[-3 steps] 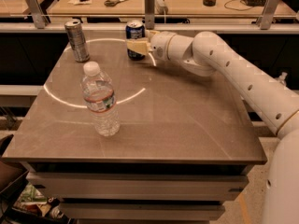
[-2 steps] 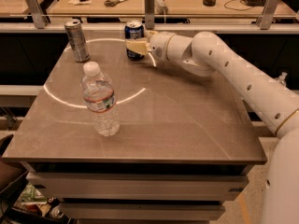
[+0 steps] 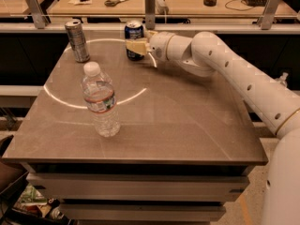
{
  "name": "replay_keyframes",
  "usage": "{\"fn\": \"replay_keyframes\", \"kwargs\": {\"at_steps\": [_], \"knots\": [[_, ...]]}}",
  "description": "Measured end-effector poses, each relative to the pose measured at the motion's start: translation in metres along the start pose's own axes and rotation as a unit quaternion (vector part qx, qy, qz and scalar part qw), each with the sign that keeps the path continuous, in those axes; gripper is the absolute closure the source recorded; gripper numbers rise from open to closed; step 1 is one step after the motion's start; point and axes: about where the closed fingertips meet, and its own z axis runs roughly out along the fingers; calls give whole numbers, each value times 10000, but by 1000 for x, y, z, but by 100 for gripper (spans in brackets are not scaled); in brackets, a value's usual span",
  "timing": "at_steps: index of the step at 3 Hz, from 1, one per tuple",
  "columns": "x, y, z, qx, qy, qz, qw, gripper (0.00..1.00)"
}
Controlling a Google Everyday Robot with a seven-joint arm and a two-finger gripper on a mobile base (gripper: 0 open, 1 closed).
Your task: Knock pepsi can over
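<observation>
The pepsi can (image 3: pixel 134 32), short and dark blue with a silver top rim, stands upright near the far edge of the grey table (image 3: pixel 187 125). My gripper (image 3: pixel 137 46) reaches in from the right on the white arm (image 3: pixel 220 60). It sits right against the can's lower front and covers that part of it. The can's upper half and top show above the gripper.
A taller slim silver-grey can (image 3: pixel 77 40) stands at the far left corner. A clear plastic water bottle (image 3: pixel 101 101) with a white cap stands at the front left. A railing (image 3: pixel 150 3) and another desk with scissors lie behind the table.
</observation>
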Motion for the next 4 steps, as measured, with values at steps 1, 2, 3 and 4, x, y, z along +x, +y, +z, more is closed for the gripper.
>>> {"fn": "replay_keyframes", "kwargs": {"at_steps": [1,2,3,4], "knots": [[0,0,-1,2,94,7,10000,100],[5,-13,-15,114,406,87,9991,100],[9,-30,-37,282,703,116,9971,100],[10,-44,-54,427,882,70,9952,100]]}}
